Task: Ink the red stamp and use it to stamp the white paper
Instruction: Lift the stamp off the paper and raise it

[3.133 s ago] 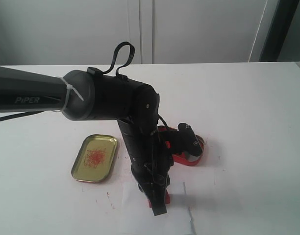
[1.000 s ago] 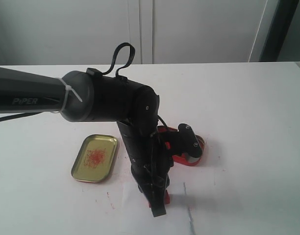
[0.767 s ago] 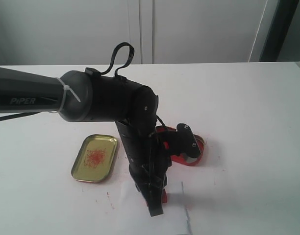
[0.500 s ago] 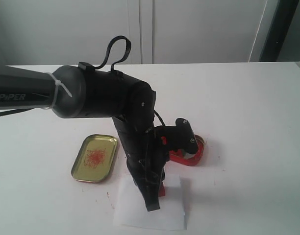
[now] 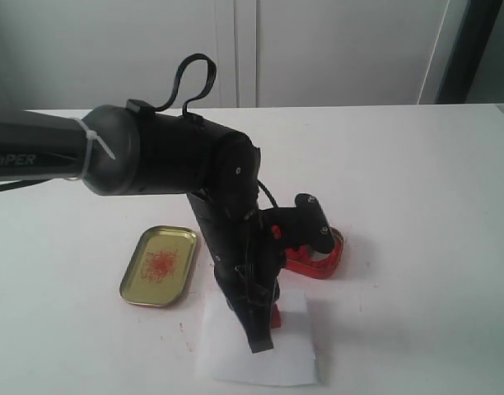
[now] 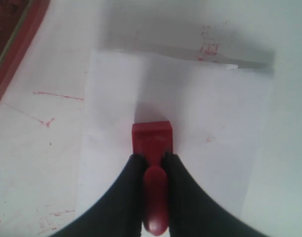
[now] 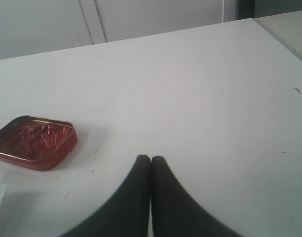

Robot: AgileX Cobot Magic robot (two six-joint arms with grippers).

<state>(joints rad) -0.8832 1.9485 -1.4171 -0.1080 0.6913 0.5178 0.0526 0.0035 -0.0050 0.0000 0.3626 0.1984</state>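
The red stamp [image 6: 152, 138] hangs base-down over the white paper [image 6: 215, 128], its knob handle clamped between the fingers of my left gripper [image 6: 152, 159], which is shut on it. In the exterior view the left gripper [image 5: 267, 317] holds the red stamp [image 5: 274, 314] above the middle of the white paper [image 5: 289, 358], which lies at the table's front edge. Whether the base touches the sheet I cannot tell. My right gripper [image 7: 150, 159] is shut on nothing, above bare table, away from the paper.
The oval red tin of ink paste [image 5: 322, 259] [image 7: 32, 140] lies open just behind the paper, partly hidden by the left arm. The gold-coloured lid [image 5: 159, 265] with red smears lies to its left. Red ink specks mark the table near the paper.
The left gripper with the stamp has lifted and drawn back a little. The paper still shows nearly whole under the stamp.
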